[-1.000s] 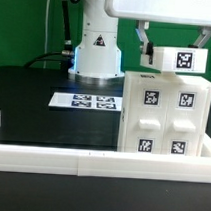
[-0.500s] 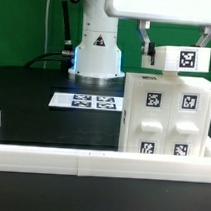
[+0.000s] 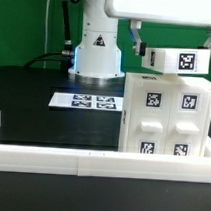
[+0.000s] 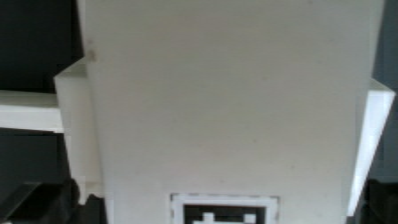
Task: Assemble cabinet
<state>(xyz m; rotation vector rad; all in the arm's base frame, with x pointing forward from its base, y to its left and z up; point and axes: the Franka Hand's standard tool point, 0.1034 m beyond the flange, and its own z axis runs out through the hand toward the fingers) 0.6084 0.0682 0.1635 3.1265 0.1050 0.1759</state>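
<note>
Off to the exterior view's left of the cabinet (image 3: 168, 122), the marker board (image 3: 94, 100) lies flat on the black surface (image 3: 34, 100), and the robot base (image 3: 96, 48) stands behind the board. The cabinet stands upright, with tags on its front. The top block (image 3: 181, 60) rests on top of the cabinet; whether it is fully seated I cannot tell. The end effector (image 3: 175, 47) hangs over it with jaws spread wider than the block, one finger beyond each end, gripping nothing. The block looks stiff, light and smooth, so probably slippery. It is best pinched squarely across two flat opposite sides, near the middle.
</note>
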